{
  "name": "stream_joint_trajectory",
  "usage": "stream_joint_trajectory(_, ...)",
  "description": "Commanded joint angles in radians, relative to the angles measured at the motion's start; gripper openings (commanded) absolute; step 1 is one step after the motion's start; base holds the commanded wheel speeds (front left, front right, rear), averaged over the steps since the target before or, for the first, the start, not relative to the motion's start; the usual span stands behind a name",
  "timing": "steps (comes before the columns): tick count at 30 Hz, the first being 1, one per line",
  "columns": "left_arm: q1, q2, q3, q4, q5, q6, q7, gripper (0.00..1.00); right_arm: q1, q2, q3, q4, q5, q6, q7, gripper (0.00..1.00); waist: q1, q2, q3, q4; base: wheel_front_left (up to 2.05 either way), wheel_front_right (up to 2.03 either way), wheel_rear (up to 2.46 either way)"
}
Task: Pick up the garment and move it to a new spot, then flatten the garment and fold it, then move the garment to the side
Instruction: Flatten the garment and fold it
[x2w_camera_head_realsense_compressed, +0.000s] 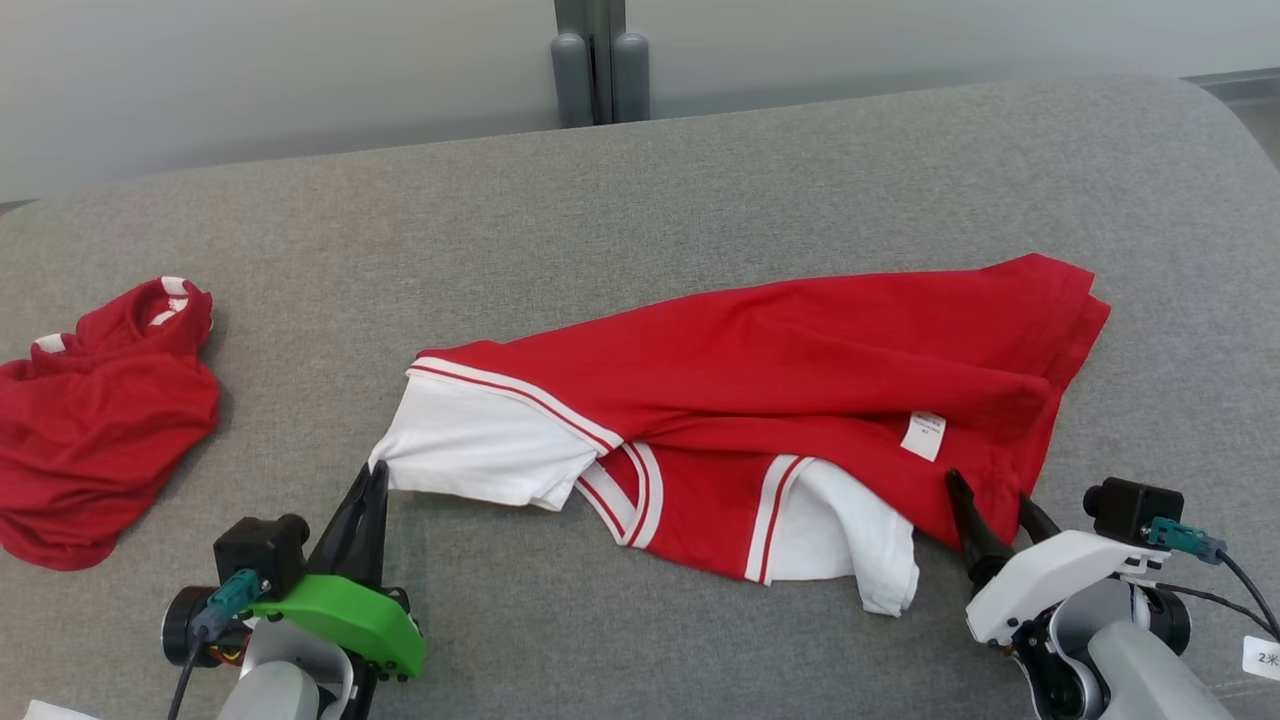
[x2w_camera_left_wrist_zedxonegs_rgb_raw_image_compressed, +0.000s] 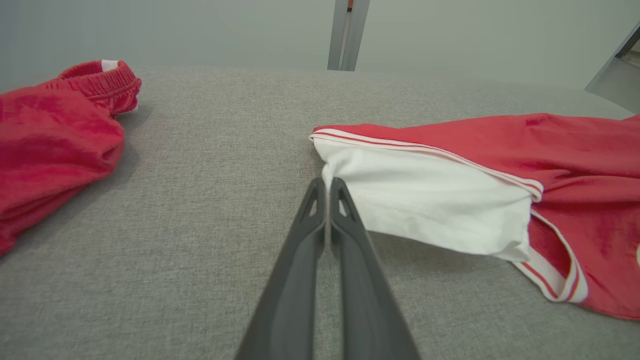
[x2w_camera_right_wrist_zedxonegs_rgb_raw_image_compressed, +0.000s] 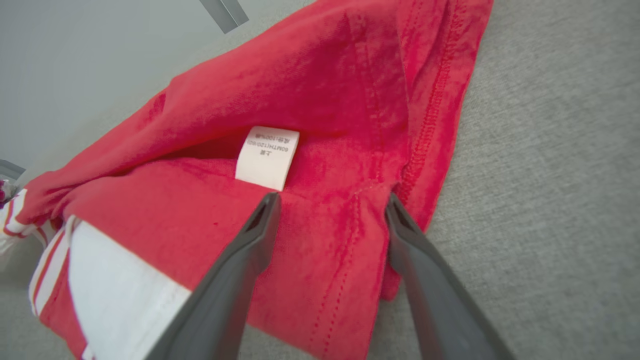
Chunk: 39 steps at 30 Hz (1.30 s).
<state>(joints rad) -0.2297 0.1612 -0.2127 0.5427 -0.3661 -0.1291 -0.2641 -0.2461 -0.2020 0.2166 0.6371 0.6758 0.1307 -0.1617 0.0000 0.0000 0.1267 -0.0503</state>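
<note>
Now the left gripper (x2w_camera_head_realsense_compressed: 376, 476) has its two dark fingers pressed tight together. They pinch the very corner of the white sleeve (x2w_camera_head_realsense_compressed: 480, 445) of the garment (x2w_camera_head_realsense_compressed: 800, 370). In the left wrist view the left gripper's (x2w_camera_left_wrist_zedxonegs_rgb_raw_image_compressed: 327, 186) tips meet right at that corner, and the sleeve (x2w_camera_left_wrist_zedxonegs_rgb_raw_image_compressed: 430, 210) spreads away to the right of them, with a shadow under its near edge.

The right gripper (x2w_camera_head_realsense_compressed: 992, 500) has its fingers spread wide apart. Its tips sit at the red bottom edge of the garment. In the right wrist view the right gripper (x2w_camera_right_wrist_zedxonegs_rgb_raw_image_compressed: 332, 202) has red cloth (x2w_camera_right_wrist_zedxonegs_rgb_raw_image_compressed: 320, 100) lying between and under its two fingers. I cannot tell if the tips press down on the cloth. A small white tag (x2w_camera_right_wrist_zedxonegs_rgb_raw_image_compressed: 267, 157) is just past the tip on the left. The other white sleeve (x2w_camera_right_wrist_zedxonegs_rgb_raw_image_compressed: 120, 295) lies further off on that side.

The garment lies bunched and wrinkled on the grey cushion (x2w_camera_head_realsense_compressed: 700, 180), stretched from one gripper to the other.

Another red cloth (x2w_camera_head_realsense_compressed: 100, 430) sits in a heap well away from the left gripper, on its outer side. Nothing touches the heap.
</note>
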Motion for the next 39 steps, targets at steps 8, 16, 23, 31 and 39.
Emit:
stream_joint_trajectory(8, 0.003, 0.009, -0.002, -0.005, -0.002, -0.002, 0.000, 0.00, -0.035, -0.017, -0.002, 0.029, 0.006, 0.000, -0.038, 0.00, 0.0000, 0.0000, 0.008, 0.008, 0.00, 0.00, 0.00)
stream_joint_trajectory(16, -0.006, -0.019, 0.013, -0.068, -0.078, -0.002, 0.000, 0.00, -0.052, -0.053, -0.004, -0.013, -0.021, 0.000, -0.084, 0.00, 0.0000, 0.0000, 0.017, 0.010, 0.00, 0.00, 0.00)
stream_joint_trajectory(23, -0.019, -0.028, 0.044, -0.334, -0.456, -0.002, 0.084, 0.00, -0.025, -0.138, -0.038, -0.252, -0.037, 0.000, -0.102, 0.00, 0.0000, 0.0000, 0.000, 0.010, 0.00, 0.00, 0.00)
stream_joint_trajectory(31, -0.277, 0.024, 0.125, -0.555, -0.656, 0.098, 0.335, 0.00, -0.208, -0.249, -0.073, -0.459, -0.056, 0.000, -0.016, 0.00, 0.0000, 0.0000, 0.041, 0.014, 0.00, 0.00, 0.00)
stream_joint_trajectory(39, -0.778, 0.056, 0.094, -0.391, -0.628, 0.159, 0.462, 0.00, -0.694, -0.252, -0.021, -0.358, -0.148, 0.000, 0.108, 0.00, 0.0000, 0.0000, 0.254, 0.039, 0.00, 0.00, 0.00)
